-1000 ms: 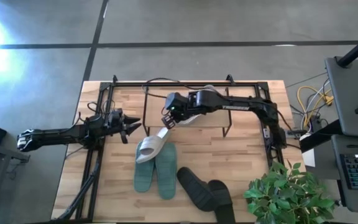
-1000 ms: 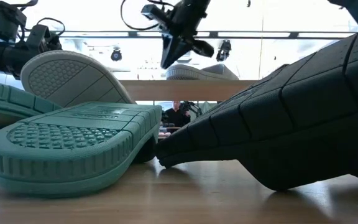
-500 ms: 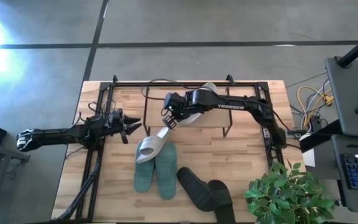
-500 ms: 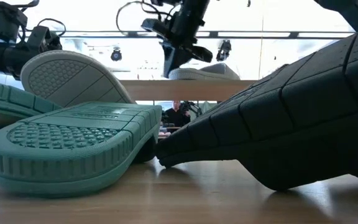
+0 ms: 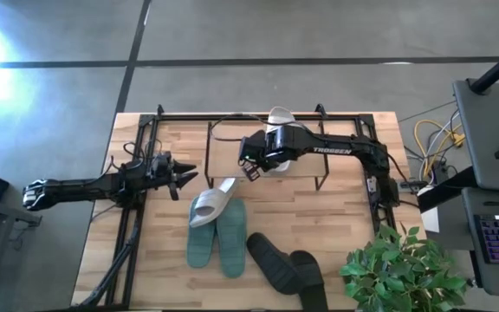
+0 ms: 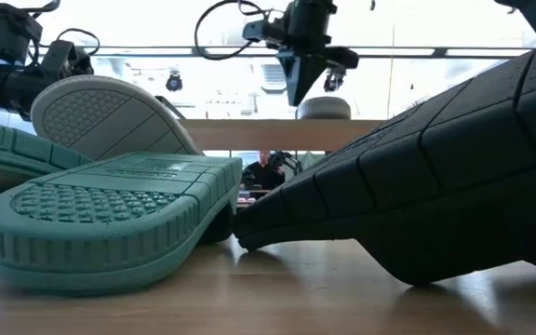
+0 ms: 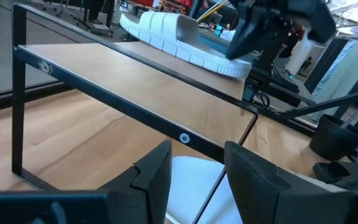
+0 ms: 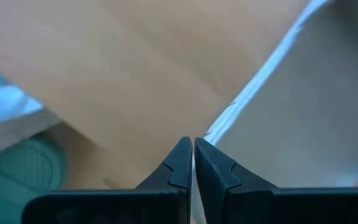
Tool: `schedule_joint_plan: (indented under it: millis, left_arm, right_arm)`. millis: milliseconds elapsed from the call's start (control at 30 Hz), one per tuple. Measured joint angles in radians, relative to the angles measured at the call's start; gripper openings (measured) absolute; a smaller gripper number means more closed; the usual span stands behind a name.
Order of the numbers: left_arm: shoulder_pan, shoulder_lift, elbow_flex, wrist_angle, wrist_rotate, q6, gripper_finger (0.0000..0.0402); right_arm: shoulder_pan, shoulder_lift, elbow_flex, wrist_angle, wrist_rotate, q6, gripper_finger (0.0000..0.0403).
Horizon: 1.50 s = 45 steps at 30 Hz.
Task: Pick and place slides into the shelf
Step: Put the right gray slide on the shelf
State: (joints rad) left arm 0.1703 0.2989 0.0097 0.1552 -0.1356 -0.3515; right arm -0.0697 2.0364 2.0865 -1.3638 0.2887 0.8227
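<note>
One white slide (image 7: 179, 37) lies on the shelf's wooden board (image 5: 232, 147), partly under my right arm. My right gripper (image 6: 301, 88) is shut and points steeply down beside that slide's end. A second white slide (image 5: 208, 205) leans strap-up on two teal slides (image 5: 217, 243) on the table. Two black slides (image 5: 286, 267) lie near the front edge. My left gripper (image 7: 197, 168) waits open at the table's left, level, facing the shelf (image 7: 135, 81). My right gripper's shut fingertips (image 7: 238, 46) stand at one end of the white slide on the shelf, coming from above. I cannot tell whether they touch it.
The shelf's thin black frame (image 5: 319, 178) stands between the arms and the table's far edge. A potted plant (image 5: 397, 269) sits at the near right corner. Cables (image 5: 379, 186) run along the right side. Bare board lies left of the slide on the shelf.
My right gripper, still shut, has gone toward the table's right edge above the shelf and has tipped more steeply downward. In the low view the white slide on the shelf looks shorter than before, as if turned end-on.
</note>
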Motion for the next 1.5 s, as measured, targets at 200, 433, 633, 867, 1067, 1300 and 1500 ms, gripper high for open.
schedule_joint_plan:
  millis: [200, 433, 633, 867, 1067, 1300, 1500]
  left_arm:
    - [0.000, 0.001, 0.000, 0.000, 0.000, 0.000, 0.0134]
    - [0.000, 0.000, 0.000, 0.000, 0.000, 0.000, 0.0134]
    - [0.000, 0.002, 0.000, -0.003, 0.000, 0.001, 0.0134]
    - [0.000, 0.007, 0.000, -0.009, 0.000, 0.001, 0.0134]
    - [0.000, 0.020, 0.000, -0.008, 0.000, 0.001, 0.0134]
    - [0.000, 0.050, 0.000, -0.008, 0.000, 0.001, 0.0134]
    - [0.000, 0.066, 0.000, -0.008, 0.000, 0.001, 0.0134]
  right_arm:
    - [0.016, -0.063, 0.000, 0.014, 0.184, -0.050, 0.0013]
    - [0.037, -0.119, 0.001, -0.084, 0.263, -0.442, 0.0022]
    - [0.037, -0.108, -0.017, -0.154, 0.283, -0.553, 0.0108]
    - [0.020, -0.098, -0.036, -0.102, 0.466, -0.680, 0.0200]
    - [-0.048, -0.098, -0.068, -0.018, 0.385, -0.745, 0.0211]
    - [-0.079, -0.098, -0.147, 0.028, 0.334, -0.844, 0.0210]
    - [-0.081, -0.098, -0.225, 0.112, 0.428, -0.875, 0.0210]
